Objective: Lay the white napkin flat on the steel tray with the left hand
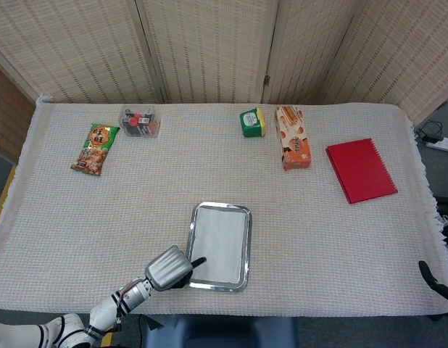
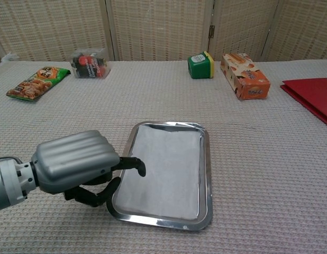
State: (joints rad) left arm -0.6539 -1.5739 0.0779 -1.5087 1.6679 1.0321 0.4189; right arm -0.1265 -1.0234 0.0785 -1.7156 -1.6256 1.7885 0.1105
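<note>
The white napkin (image 2: 164, 170) is seen lying inside the steel tray (image 2: 207, 174), spread over most of its floor and apparently smooth, with bare steel showing along the tray's right rim and near edge. The left hand (image 2: 79, 168) is placed at the tray's near-left corner; one dark fingertip (image 2: 139, 168) reaches over the left rim above the napkin's edge, while others are curled below beside the rim. Whether the napkin or the rim is pinched cannot be told from either view, since the contact is hidden under the hand's shell. The right hand is barely visible at the table edge far right of the tray, and its state cannot be told.

The laying is judged to be nearly complete. For the step to be finished well, any hold is best let go gently and the fingers lifted straight up from the tray's corner, so that the napkin's edge is not dragged or curled. The tray's near-left corner may be slightly raised; it should be allowed to settle flat before the hand is drawn away from the tray.
</note>
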